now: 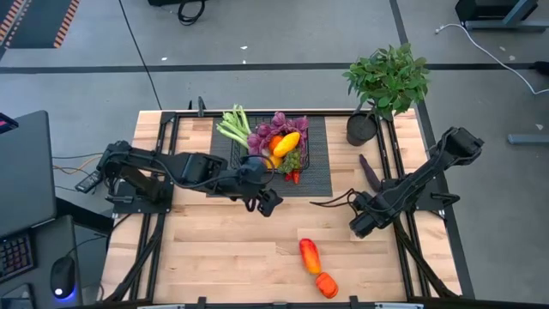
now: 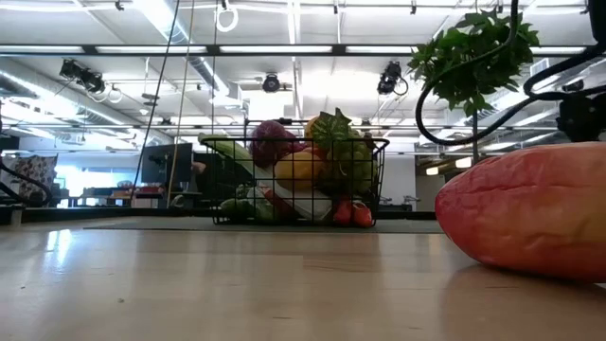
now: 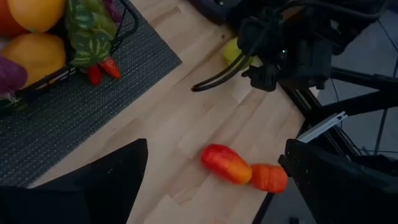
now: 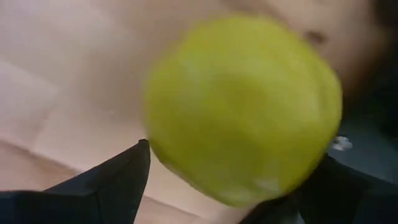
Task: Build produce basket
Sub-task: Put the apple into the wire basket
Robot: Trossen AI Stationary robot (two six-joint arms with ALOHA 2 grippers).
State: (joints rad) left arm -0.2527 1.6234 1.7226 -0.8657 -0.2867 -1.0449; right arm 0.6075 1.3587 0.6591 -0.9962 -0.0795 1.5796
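Note:
The black wire basket (image 1: pixel 302 129) stands on a dark mat (image 1: pixel 319 176) at the table's far middle. It holds a leek, purple grapes, yellow and orange fruit and other produce. A red-orange piece of produce (image 1: pixel 309 255) and an orange one (image 1: pixel 327 285) lie on the wood near the front edge. My left gripper (image 1: pixel 266 202) hangs open over the mat's near edge with nothing between its fingers. My right gripper (image 1: pixel 360 227) points down, open, over a yellow-green fruit (image 4: pixel 242 106), with one finger on each side of it. My right gripper comes at the yellow-green fruit (image 3: pixel 236 53) from above, fingers pointing down and standing on either side of it. I cannot tell whether the fingers (image 4: pixel 118 180) touch it. The fruit lies on the table.
A potted leafy plant (image 1: pixel 388 79) stands at the far right corner. A dark purple piece (image 1: pixel 369 170) lies on the wood right of the mat. Bare wood lies left of the red-orange piece. Black frame rails (image 1: pixel 403 249) run along the table's sides.

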